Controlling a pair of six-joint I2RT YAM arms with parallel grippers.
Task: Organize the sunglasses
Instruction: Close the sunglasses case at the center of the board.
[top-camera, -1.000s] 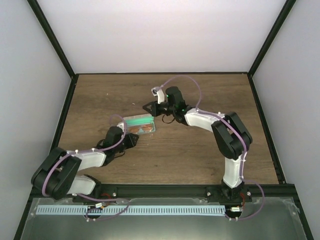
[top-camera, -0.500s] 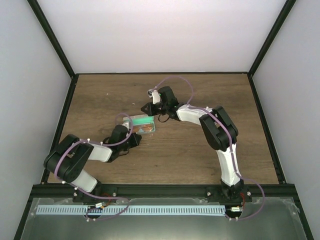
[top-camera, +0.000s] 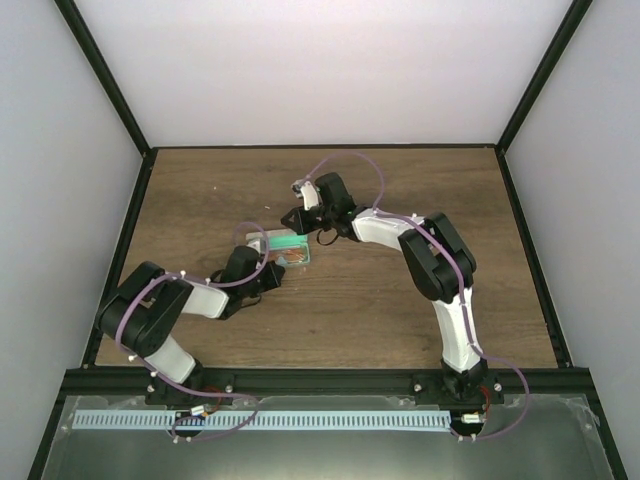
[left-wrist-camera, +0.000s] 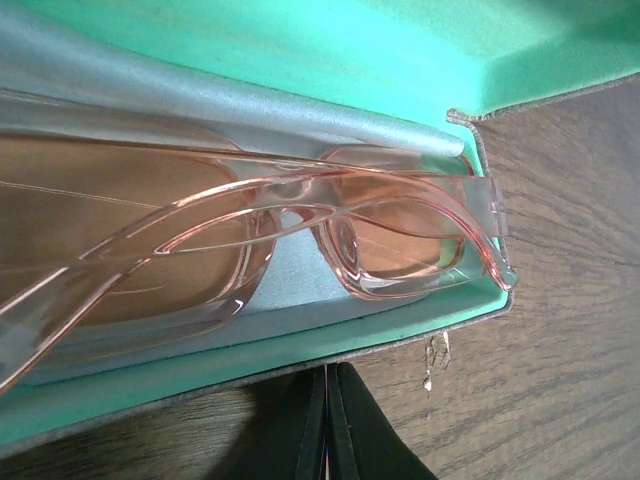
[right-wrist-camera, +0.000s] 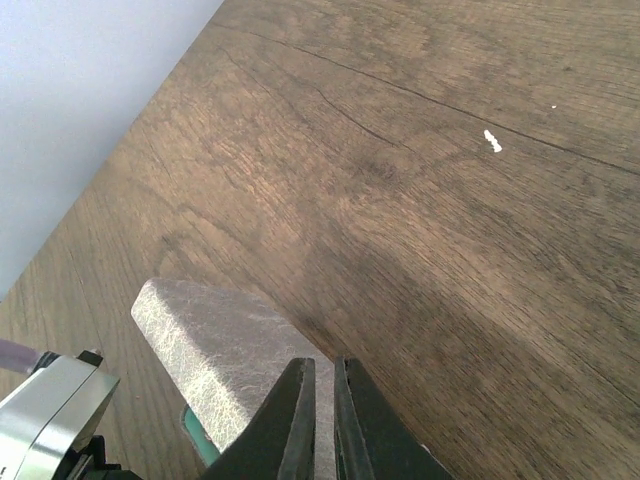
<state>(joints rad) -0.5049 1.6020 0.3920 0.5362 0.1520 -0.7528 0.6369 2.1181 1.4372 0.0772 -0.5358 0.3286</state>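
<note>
The sunglasses, with a clear reddish frame and folded arms, lie inside the open grey case on its green lining, over a pale blue cloth. In the top view the sunglasses show as a faint red shape in the case. My left gripper is shut with nothing in it, its tips on the table right against the case's near rim. My right gripper is shut with nothing in it, just above the raised grey lid. From above, the left gripper and right gripper flank the case.
Bare brown wooden tabletop surrounds the case. Black frame rails and white walls close in the table at the left, right and back. A small white speck lies on the wood.
My left arm has reached in to the case's near rim and its jaws have closed. My right gripper has moved down toward the lid.
</note>
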